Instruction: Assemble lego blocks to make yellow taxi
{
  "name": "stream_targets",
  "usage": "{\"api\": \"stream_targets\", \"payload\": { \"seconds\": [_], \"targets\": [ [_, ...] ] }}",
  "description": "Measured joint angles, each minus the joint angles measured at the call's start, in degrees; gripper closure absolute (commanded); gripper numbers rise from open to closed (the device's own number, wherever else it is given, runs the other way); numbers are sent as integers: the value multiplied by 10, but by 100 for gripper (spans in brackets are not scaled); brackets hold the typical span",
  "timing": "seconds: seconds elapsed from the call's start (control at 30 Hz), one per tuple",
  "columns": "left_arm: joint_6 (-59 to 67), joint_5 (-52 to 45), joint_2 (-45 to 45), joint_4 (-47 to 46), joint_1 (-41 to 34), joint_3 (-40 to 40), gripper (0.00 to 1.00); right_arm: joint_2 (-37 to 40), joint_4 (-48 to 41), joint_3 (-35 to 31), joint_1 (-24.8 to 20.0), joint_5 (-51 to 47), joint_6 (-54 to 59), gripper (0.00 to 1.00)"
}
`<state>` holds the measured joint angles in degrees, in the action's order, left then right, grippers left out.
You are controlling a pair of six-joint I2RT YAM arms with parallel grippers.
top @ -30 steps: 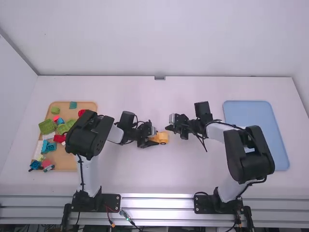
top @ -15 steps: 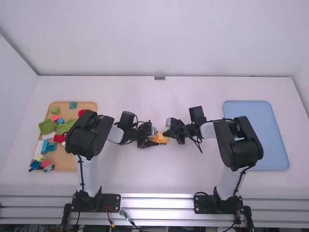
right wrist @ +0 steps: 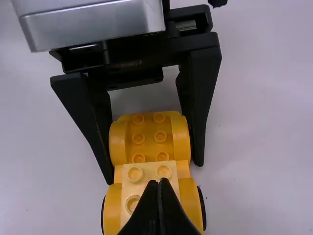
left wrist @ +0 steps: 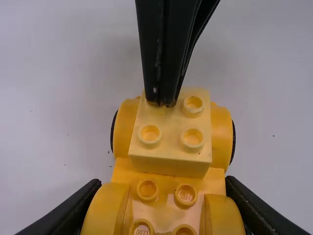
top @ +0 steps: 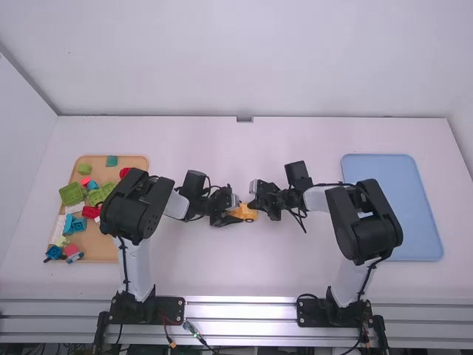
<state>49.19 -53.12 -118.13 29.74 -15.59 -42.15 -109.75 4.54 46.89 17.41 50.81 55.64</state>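
Note:
My left gripper [top: 230, 214] is shut on the orange-yellow car base [top: 251, 213] near the table's middle. In the left wrist view, the fingers of my left gripper [left wrist: 164, 182] grip the fenders at one end of the base [left wrist: 164, 196]; a paler yellow studded block [left wrist: 171, 149] sits on the other, wheeled end. My right gripper [top: 256, 204] is at the base's right side. Its fingers are together in the right wrist view, where my right gripper [right wrist: 158, 183] has its tips over the pale block [right wrist: 142, 175], hiding one stud. In the left wrist view they appear to touch its top.
A wooden tray [top: 101, 248] of loose colourful blocks stands at the left, partly behind the left arm. A blue tray [top: 395, 174] lies at the right, with the right arm's elbow over its near left part.
The right gripper has moved left, from a short way off up to the car base. The left gripper and the base have stayed in place.

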Motion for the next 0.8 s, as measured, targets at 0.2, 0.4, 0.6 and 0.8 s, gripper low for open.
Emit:
{"api": "stream_targets", "payload": {
  "seconds": [0.2, 0.4, 0.6, 0.8],
  "targets": [
    [0, 0, 0, 1, 1, 0, 44, 4, -29, 9, 3, -17, 3, 100],
    [-1, 0, 0, 1, 0, 0, 43, 4, -35, 10, -7, -7, 19, 100],
    [-1, 1, 0, 1, -2, 0, 41, -7, -22, 7, -43, 68, 52, 53],
    [-1, 2, 0, 1, -2, 0, 40, 33, -21, 32, -86, 117, 38, 1]
  ]
}}
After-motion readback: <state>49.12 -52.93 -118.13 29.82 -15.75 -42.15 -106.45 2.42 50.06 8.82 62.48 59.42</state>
